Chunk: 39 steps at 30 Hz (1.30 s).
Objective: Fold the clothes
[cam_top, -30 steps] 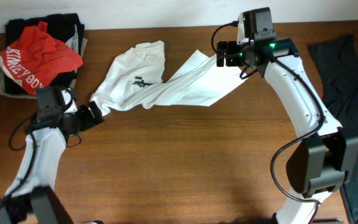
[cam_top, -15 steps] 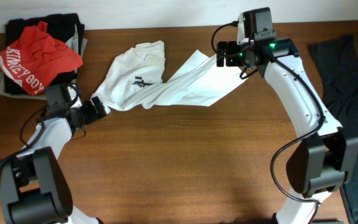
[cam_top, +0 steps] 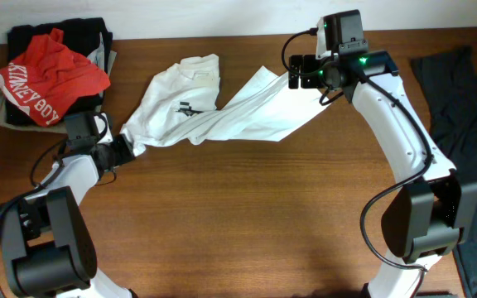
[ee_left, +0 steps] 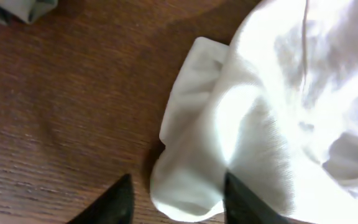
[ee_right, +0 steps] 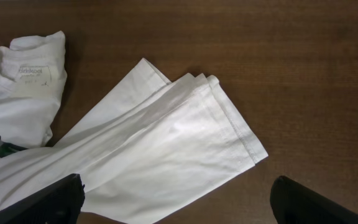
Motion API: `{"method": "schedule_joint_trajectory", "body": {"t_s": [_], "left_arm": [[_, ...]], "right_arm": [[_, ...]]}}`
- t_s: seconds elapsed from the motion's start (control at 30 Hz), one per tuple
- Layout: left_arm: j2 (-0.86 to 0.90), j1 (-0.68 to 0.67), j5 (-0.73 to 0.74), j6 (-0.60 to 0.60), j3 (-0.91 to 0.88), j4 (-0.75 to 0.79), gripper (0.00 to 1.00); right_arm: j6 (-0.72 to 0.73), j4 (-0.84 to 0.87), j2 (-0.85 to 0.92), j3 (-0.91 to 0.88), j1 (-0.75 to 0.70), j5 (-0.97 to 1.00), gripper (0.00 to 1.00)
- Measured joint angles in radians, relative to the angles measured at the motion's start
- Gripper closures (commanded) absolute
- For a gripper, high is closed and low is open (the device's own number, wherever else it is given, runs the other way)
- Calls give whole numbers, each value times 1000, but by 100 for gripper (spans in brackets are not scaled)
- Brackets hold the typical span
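Observation:
A white T-shirt point(cam_top: 222, 116) lies crumpled and stretched across the back of the wooden table, with its collar label point(ee_right: 33, 73) at the left of the right wrist view. My left gripper point(cam_top: 127, 146) is at the shirt's lower-left corner. In the left wrist view a rolled fold of the shirt point(ee_left: 188, 180) sits between the fingertips point(ee_left: 241, 202). The right one touches the cloth and a small gap shows on the left side. My right gripper point(cam_top: 298, 73) hangs open above the shirt's right end point(ee_right: 229, 137), holding nothing.
A pile of clothes topped by a red shirt point(cam_top: 48, 74) sits at the back left corner. A grey cloth bit point(ee_left: 17, 7) shows beside the left gripper. A dark garment point(cam_top: 458, 91) lies at the right edge of the table point(cam_top: 247, 223).
My left arm has swung in toward the shirt's lower-left corner and its jaws have narrowed around the fold. The right arm and the shirt have not moved.

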Motion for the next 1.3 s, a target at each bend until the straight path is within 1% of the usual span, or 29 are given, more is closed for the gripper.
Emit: {"method": "schedule_joint_trajectory", "body": {"t_s": [0.03,0.1,0.13,0.27,0.37,0.5,0.53,0.63,0.73,0.87,0.93,1.07,1.2,1.3], "left_arm": [[0,0,1,-2,0,0,85],[0,0,5,6,0,0,97],[0,0,5,5,0,0,99],[0,0,5,3,0,-1,100],[0,0,5,3,6,-39,99],[-3,0,4,3,55,-195,100],[-10,0,3,3,78,-263,100],[-61,0,-13,2,130,-397,100],[-138,0,-45,-13,164,-454,100],[-208,-1,-79,-32,179,-492,99],[-217,-1,-105,-60,181,-532,99],[-217,-2,-175,-153,181,-629,99],[-221,-2,-189,-194,181,-724,100],[-267,-2,-191,-230,181,-780,100]], "right_arm": [[0,0,0,0,0,0,1],[0,0,0,0,0,0,1],[0,0,0,0,0,0,1],[0,0,0,0,0,0,1],[0,0,0,0,0,0,1],[0,0,0,0,0,0,1],[0,0,0,0,0,0,1],[0,2,0,0,0,0,1],[-1,5,0,0,0,0,2],[0,18,0,0,0,-1,1],[0,13,0,0,0,-11,1],[0,-6,0,0,0,-37,1],[0,-16,0,0,0,-68,1],[0,19,7,0,1,-135,1]]}}
